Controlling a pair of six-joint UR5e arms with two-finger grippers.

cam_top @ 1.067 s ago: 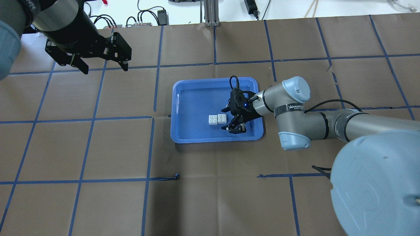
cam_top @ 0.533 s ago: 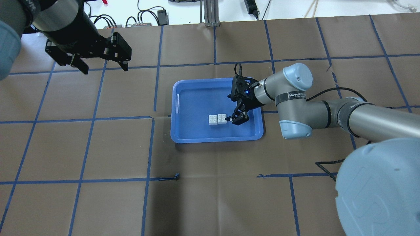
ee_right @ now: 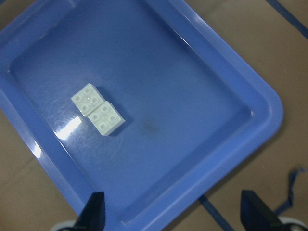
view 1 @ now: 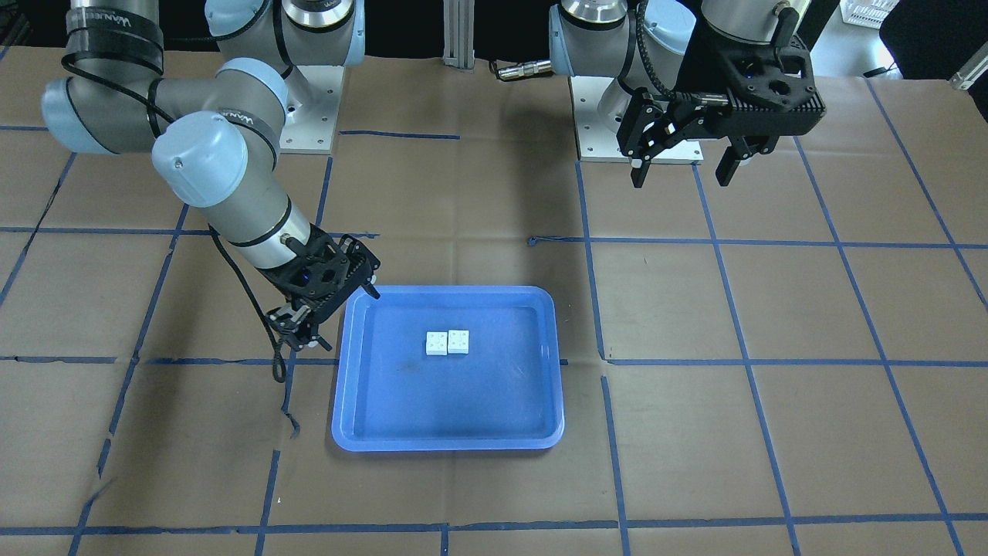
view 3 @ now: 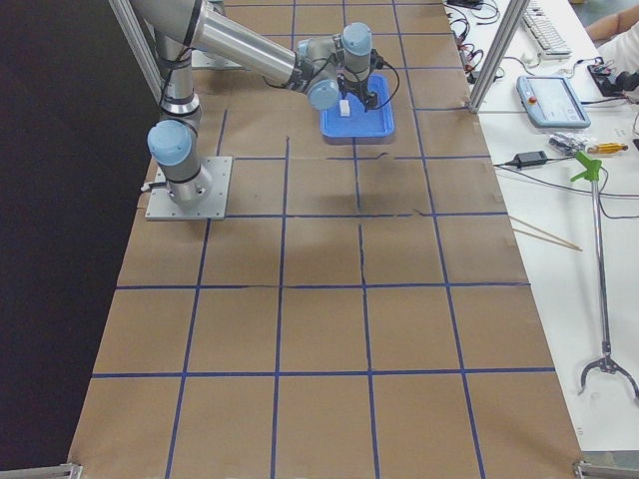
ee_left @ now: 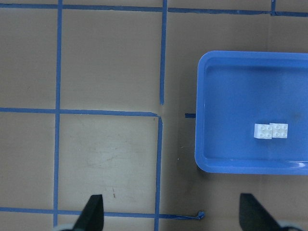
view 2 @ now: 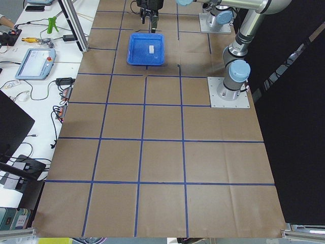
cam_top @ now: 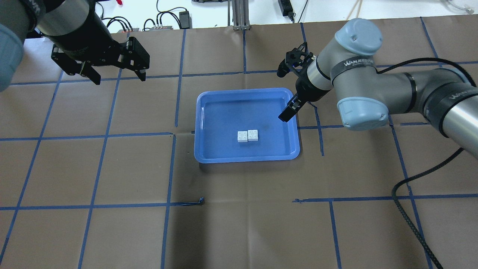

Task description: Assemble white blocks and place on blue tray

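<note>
Two white blocks [cam_top: 242, 136] [cam_top: 253, 135] lie side by side, touching, studs up, inside the blue tray [cam_top: 246, 159], near its middle. They also show in the front view [view 1: 437, 344], the left wrist view [ee_left: 263, 131] and the right wrist view [ee_right: 87, 97]. My right gripper [cam_top: 283, 93] is open and empty, raised and tilted over the tray's far right corner, well apart from the blocks; it shows in the front view [view 1: 332, 305]. My left gripper [cam_top: 118, 76] is open and empty, high over the table's far left, far from the tray [ee_left: 199, 120].
The table is brown paper with a grid of blue tape lines. Cables and power bricks [cam_top: 185, 16] and a metal post [cam_top: 239, 15] are beyond the far edge. The right arm's black cable [cam_top: 410, 194] loops over the table on the right.
My right gripper has lifted away from beside the blocks and moved toward the tray's far right corner, tilting as it went. The blocks and the left arm have not moved.
</note>
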